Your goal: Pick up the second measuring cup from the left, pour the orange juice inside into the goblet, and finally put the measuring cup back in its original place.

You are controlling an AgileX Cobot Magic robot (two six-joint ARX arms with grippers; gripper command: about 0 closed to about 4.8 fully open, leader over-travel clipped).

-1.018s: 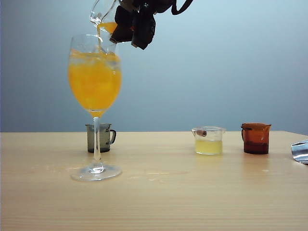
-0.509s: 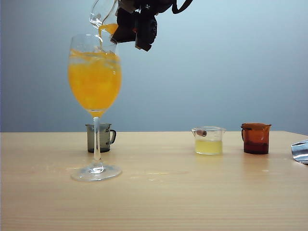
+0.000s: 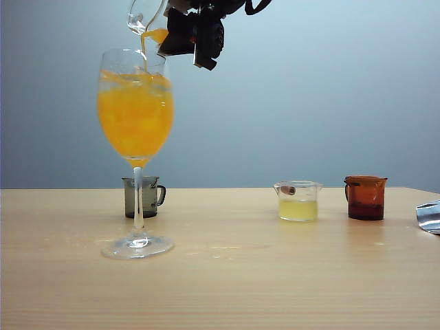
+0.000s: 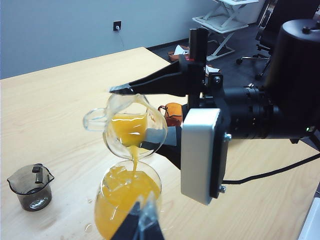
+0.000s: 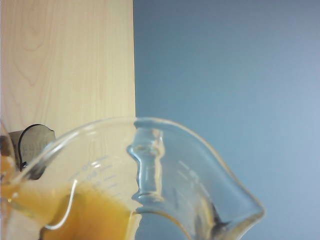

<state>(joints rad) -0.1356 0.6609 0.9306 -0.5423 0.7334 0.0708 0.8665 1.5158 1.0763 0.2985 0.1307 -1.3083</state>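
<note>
While the exterior view shows dark gripper parts and the pouring cup at the top edge, the left wrist view shows the right gripper (image 4: 150, 112) clamped on the tipped cup (image 4: 131, 127), juice (image 4: 134, 154) streaming into the goblet (image 3: 135, 110) directly below. Left gripper (image 4: 141, 220): fingertips barely visible, shut on nothing. On the tabletop (image 3: 275, 275) stand grey (image 3: 143, 196), yellow (image 3: 298, 201) and brown (image 3: 365, 197) cups.

An office: swivel chair (image 4: 250, 60), wall socket (image 4: 117, 25), standing-desk frame (image 4: 227, 17).
</note>
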